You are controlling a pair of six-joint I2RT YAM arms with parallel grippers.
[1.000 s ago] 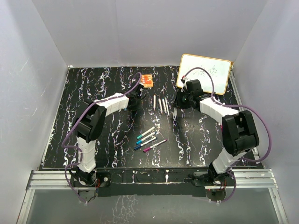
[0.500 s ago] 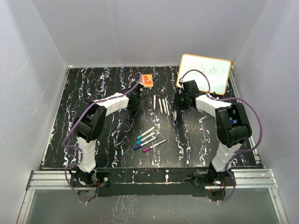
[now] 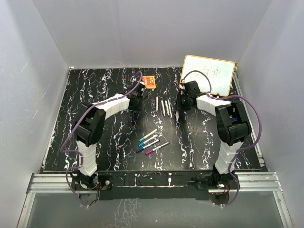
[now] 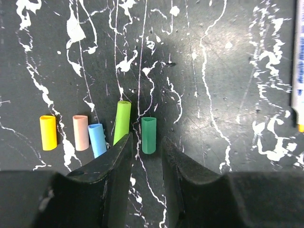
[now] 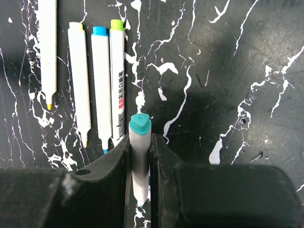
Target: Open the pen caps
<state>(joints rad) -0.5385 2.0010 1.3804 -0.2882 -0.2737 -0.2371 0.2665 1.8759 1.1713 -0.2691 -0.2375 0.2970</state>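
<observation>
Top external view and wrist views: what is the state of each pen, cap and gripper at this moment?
left gripper: open
right gripper: shut on the teal pen
teal pen: uncapped, held
four pens in the row: uncapped, lying flat
five caps: off, lying loose
four near pens: apparently capped

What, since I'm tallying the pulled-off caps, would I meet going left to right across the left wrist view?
yellow cap → pale pink cap → blue cap → light green cap → dark green cap → white pen barrel at the right edge.
</observation>
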